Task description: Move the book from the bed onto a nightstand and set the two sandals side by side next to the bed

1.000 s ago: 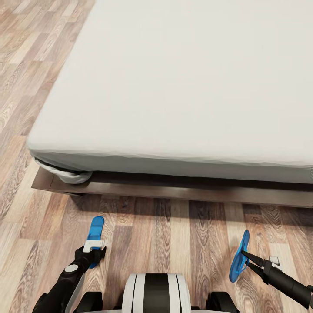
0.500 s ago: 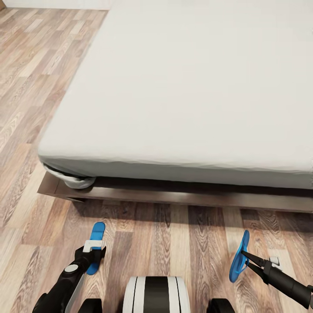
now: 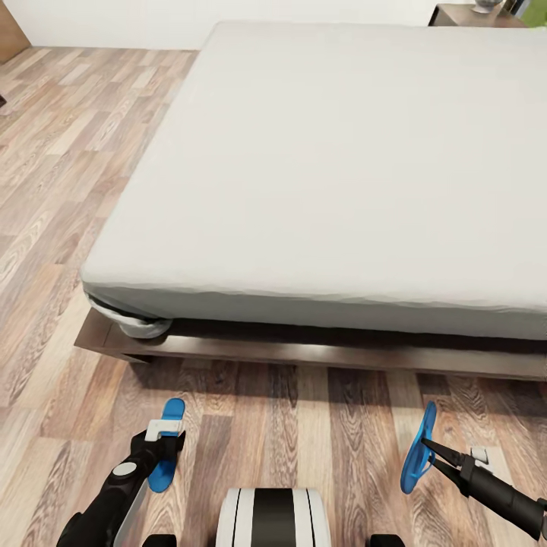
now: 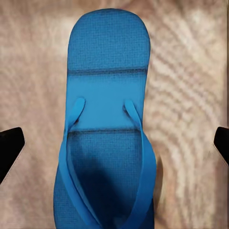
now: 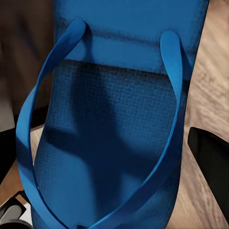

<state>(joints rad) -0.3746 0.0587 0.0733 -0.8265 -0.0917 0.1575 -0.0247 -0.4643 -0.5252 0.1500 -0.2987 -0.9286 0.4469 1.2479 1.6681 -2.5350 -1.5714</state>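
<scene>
Your head camera has tilted up over the last second: the whole picture has slid down, so you now see the far end of the low dark-framed platform bed with its plain off-white mattress, the white wall beyond it, and the corner of a dark brown wooden nightstand at the top right, while the arms and right sandal sit where they were in the frame. On your left, the left end effector is above a bright blue flat flip-flop lying flat, toe pointing toward the bed. Its wrist camera adds what the head view hides: the sandal's strap side faces up over the wood-plank floor, with the dark fingertips out at either side. On your right, the right end effector is clenched on the second blue flip-flop, held on edge above the floor; its wrist view shows the sole and straps close up. The mattress shows no book in the part visible.
</scene>
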